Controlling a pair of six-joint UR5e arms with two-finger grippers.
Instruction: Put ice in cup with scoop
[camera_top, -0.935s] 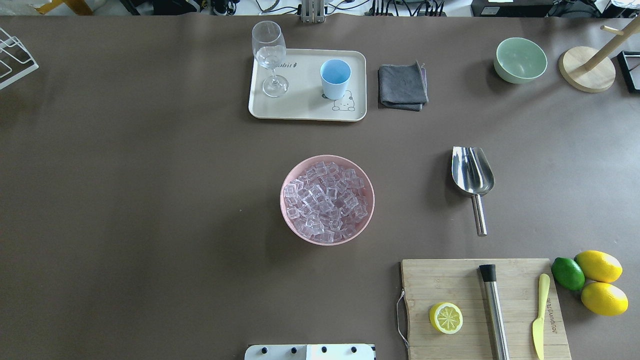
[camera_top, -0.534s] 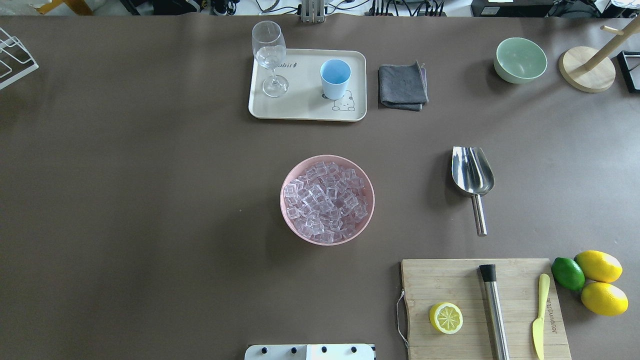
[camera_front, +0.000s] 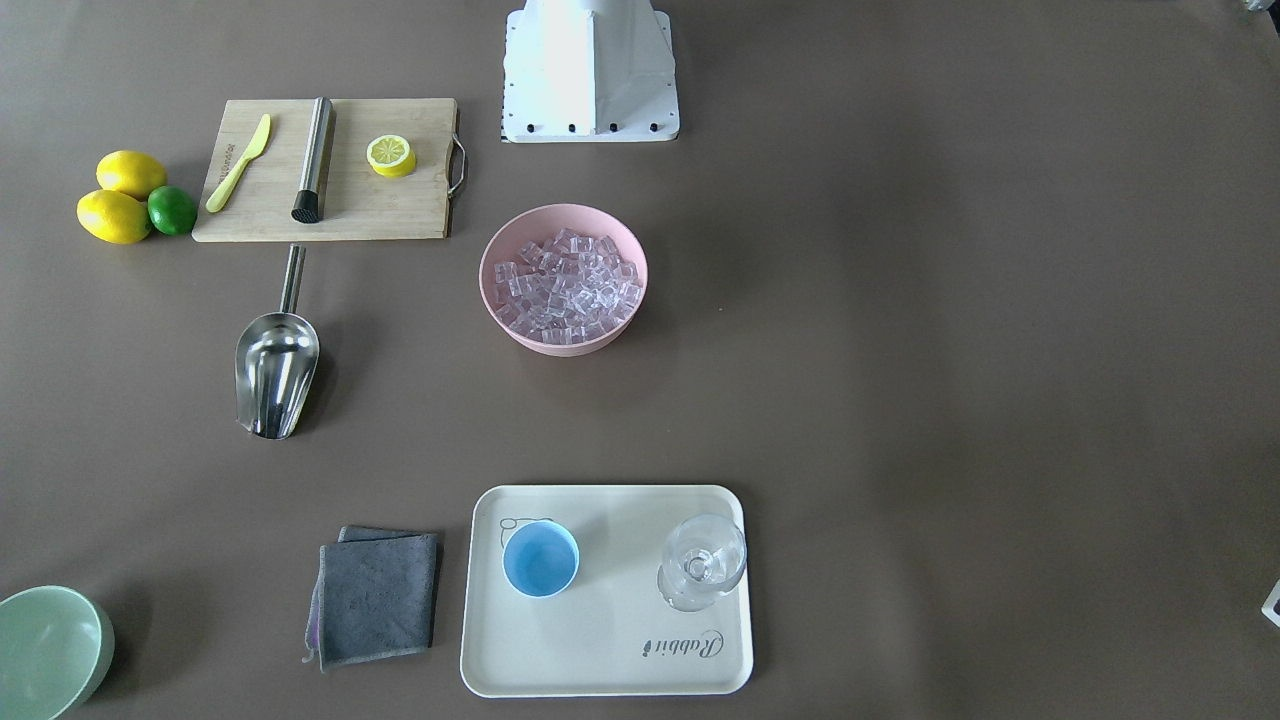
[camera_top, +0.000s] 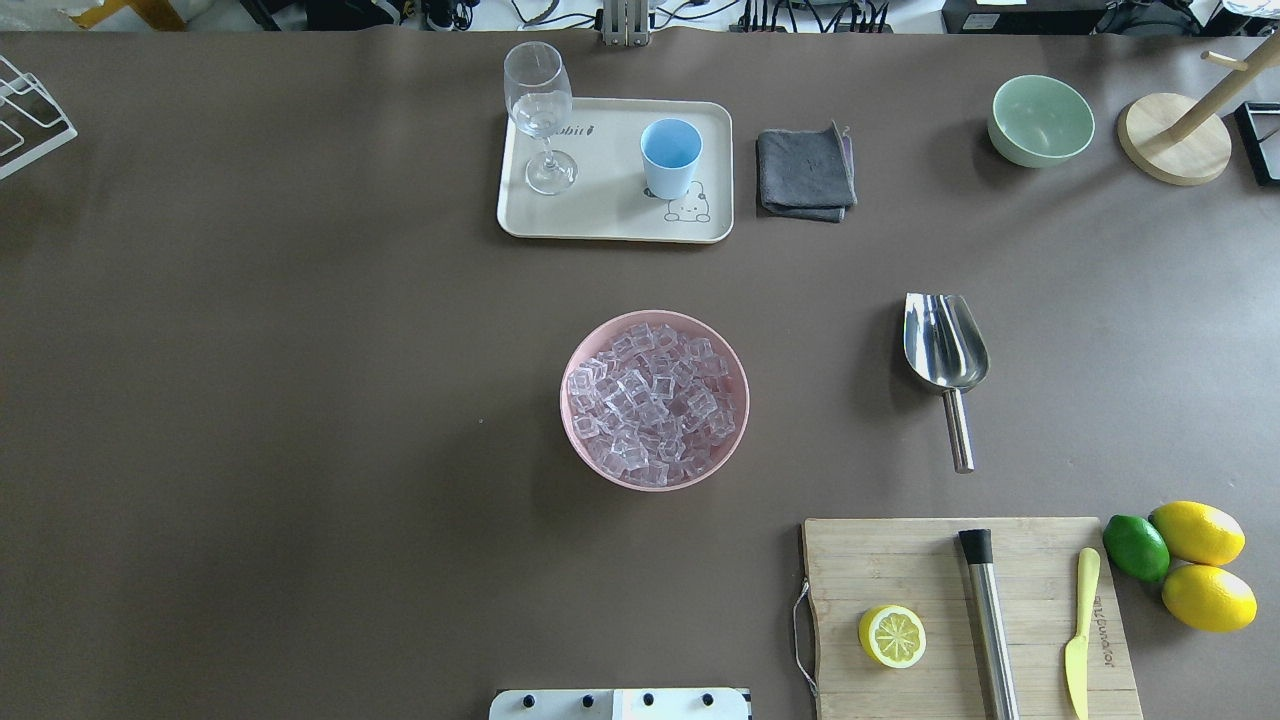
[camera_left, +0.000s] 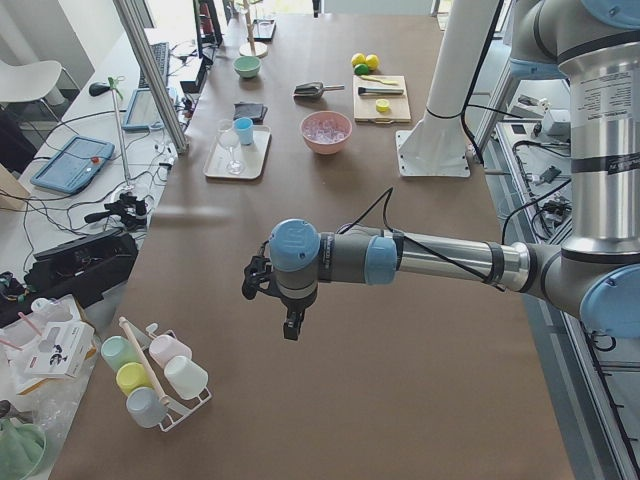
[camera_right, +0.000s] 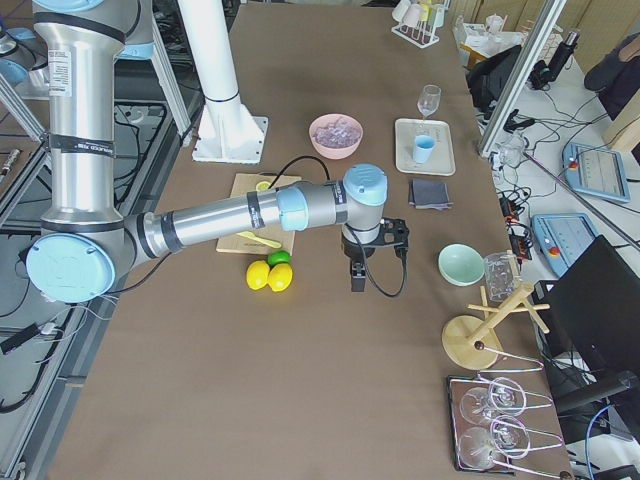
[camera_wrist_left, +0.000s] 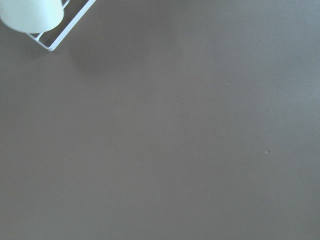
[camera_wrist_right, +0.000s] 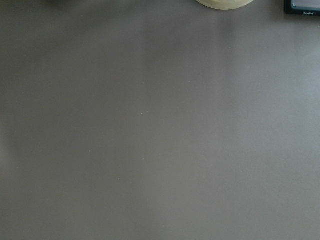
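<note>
Brown table (camera_top: 300, 400), both arms hanging above its far ends.
On the robot's right you see the scoop (camera_top: 945, 345) lying flat, well apart from the pink bowl (camera_top: 563, 400) heaped with ice (camera_top: 652, 400); beyond, the cup (camera_top: 670, 158) stands upright on the cream tray (camera_top: 610, 215). You cannot tell whether the left gripper (camera_left: 290, 322) or the right gripper (camera_right: 356, 278) is parted or closed.

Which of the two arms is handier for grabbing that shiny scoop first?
Probably the right arm. The scoop lies on the robot's right half of the table, and the right pincer hangs over that end, near the lemons. The left pincer hangs at the opposite end, by the cup rack.
</note>
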